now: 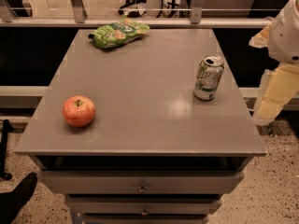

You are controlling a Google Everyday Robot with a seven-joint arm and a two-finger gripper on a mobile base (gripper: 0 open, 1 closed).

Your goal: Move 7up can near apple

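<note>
In the camera view, the can [208,77] is seen standing close to the right edge of the counter [140,139], well apart from the apple [79,111] near the front left corner. The pincer [272,99] is held off the right edge, beside the can. It is released. The can could be toppled by a sideways approach and rolled off that edge. The apple could be nudged away if the can is set down too close.
</note>
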